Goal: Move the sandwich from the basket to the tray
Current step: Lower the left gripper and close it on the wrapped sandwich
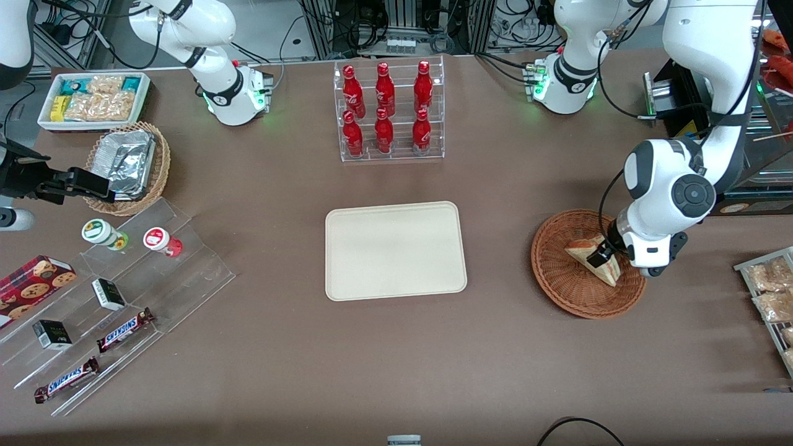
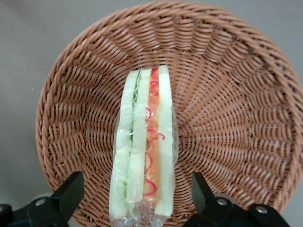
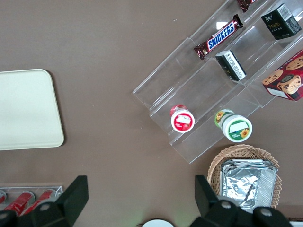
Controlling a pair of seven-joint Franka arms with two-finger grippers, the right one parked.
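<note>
Sitting in the basket [image 2: 227,94], the wrapped sandwich [image 2: 144,146] shows green and red stripes; the gripper [image 2: 137,198] hangs over it, fingers apart.

My front camera looks steeply down from high above the bench [image 1: 260,347], facing both arms and taking in its whole width. My working arm's wrist camera peers straight down, close over the basket [image 2: 236,94] and the sandwich [image 2: 144,146]; the front view shares both. The parked arm's wrist camera hangs higher, sharing the tray [image 3: 28,111] with the front view.
</note>
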